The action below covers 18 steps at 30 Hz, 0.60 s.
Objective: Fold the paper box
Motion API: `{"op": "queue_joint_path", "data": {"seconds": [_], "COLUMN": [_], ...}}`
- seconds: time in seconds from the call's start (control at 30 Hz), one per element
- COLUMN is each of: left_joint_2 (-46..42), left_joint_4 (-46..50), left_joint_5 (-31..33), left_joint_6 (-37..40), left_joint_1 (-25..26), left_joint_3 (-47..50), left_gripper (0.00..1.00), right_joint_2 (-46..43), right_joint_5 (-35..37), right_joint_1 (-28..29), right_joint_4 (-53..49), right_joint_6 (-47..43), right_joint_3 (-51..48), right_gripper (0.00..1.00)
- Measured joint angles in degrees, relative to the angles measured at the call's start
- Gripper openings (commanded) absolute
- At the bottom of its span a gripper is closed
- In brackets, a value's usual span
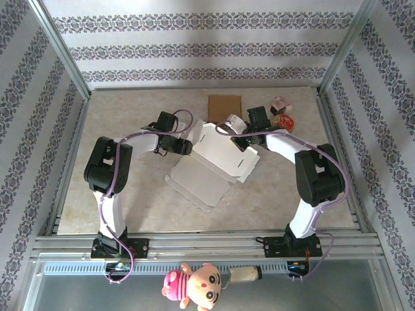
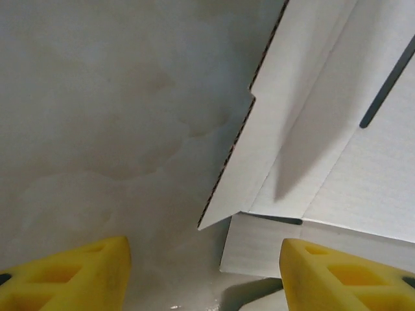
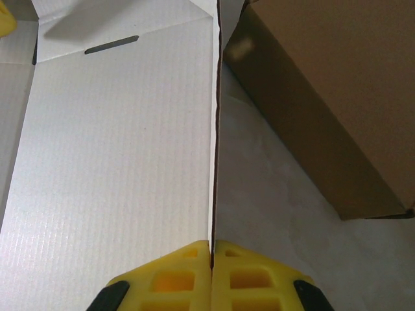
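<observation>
Paper box [image 1: 207,162] in the middle of the table [image 1: 149,214], only partly folded: one panel stands up, the rest lies flat.
The left gripper [image 2: 204,275] reaches low beside the box's left edge, fingers spread, holding nothing. The right gripper [image 3: 213,249], bent in from the right, presses its fingers together on the raised panel's edge. I judge most folds remain.

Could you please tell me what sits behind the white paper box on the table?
A brown cardboard box stands just behind the white paper box. Its near lower edge is mostly clear of the white box's raised side, and a strip of table shows between them.
</observation>
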<state>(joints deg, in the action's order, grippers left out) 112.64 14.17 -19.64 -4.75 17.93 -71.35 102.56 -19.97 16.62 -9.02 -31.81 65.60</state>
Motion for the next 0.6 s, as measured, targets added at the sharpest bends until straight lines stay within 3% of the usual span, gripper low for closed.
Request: {"op": "queue_joint_path", "data": {"seconds": [0.2, 0.53, 0.6], "left_joint_2": [1.5, 3.0, 3.0], "left_joint_4": [0.3, 1.6, 1.7], "left_joint_5": [-5.8, -10.7, -10.8], "left_joint_6": [0.0, -1.6, -1.7], "left_joint_1": [-0.1, -0.3, -0.3], "left_joint_3": [-1.1, -2.8, -2.8], "left_gripper": [0.61, 0.31, 0.29], "right_joint_2": [-0.8, -0.8, -0.8], "right_joint_5": [-3.5, -4.1, -4.0], "right_joint_1": [-1.2, -1.5, -1.5], "right_joint_4": [0.0, 0.0, -0.2], "right_joint_6": [0.9, 1.7, 1.7], "right_joint_3": [0.0, 0.0, 0.0], "right_gripper": [0.02, 0.02, 0.02]}}
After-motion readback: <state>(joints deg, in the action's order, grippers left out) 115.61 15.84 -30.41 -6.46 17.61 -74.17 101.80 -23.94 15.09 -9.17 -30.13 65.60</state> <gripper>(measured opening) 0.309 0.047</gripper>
